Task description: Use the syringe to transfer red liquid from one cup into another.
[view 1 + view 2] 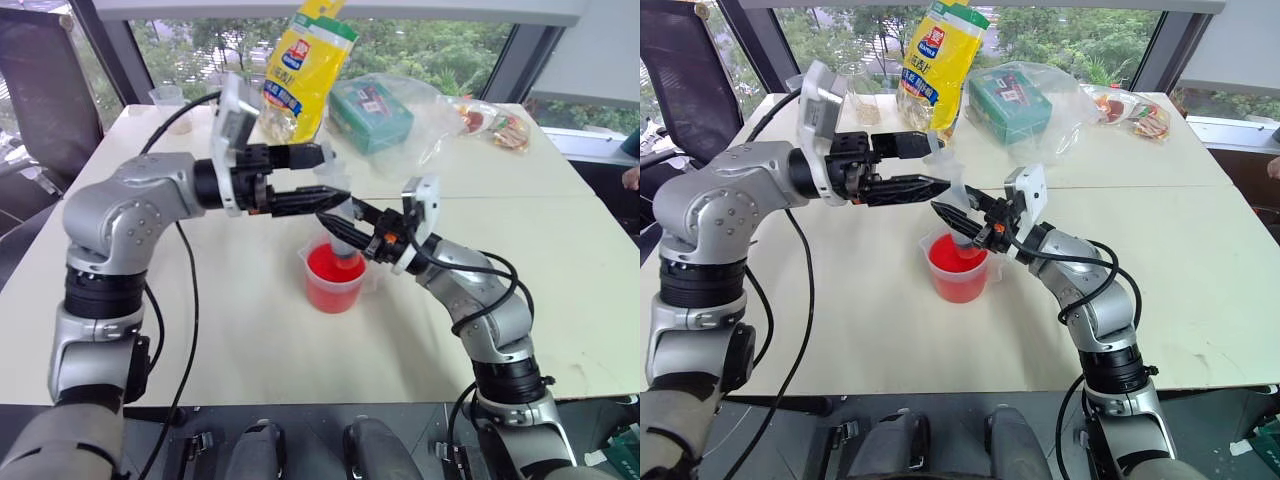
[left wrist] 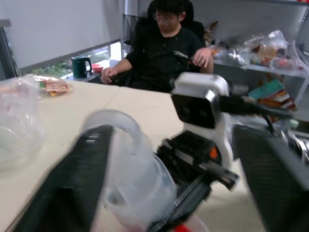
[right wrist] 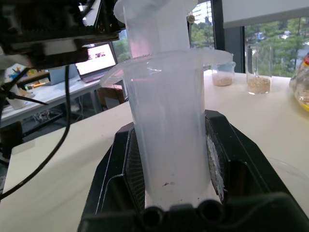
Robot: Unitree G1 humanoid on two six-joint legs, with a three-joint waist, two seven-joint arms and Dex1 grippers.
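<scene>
Now my right gripper squeezes the syringe barrel, its tip over the red cup on the worktop. My left gripper is open around the plunger. The plastic feels light, stiff and slippery.

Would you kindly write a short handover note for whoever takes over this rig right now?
Right claw: shut on the syringe, held tilted with its tip down in the handled beaker of red liquid.
Left claw: open, level, fingers either side of the plunger top.
Done: syringe gripped and dipped into the beaker.
Left: draw the liquid up, carry the syringe to the other cup, empty it. I cannot make out that cup on the table.
</scene>
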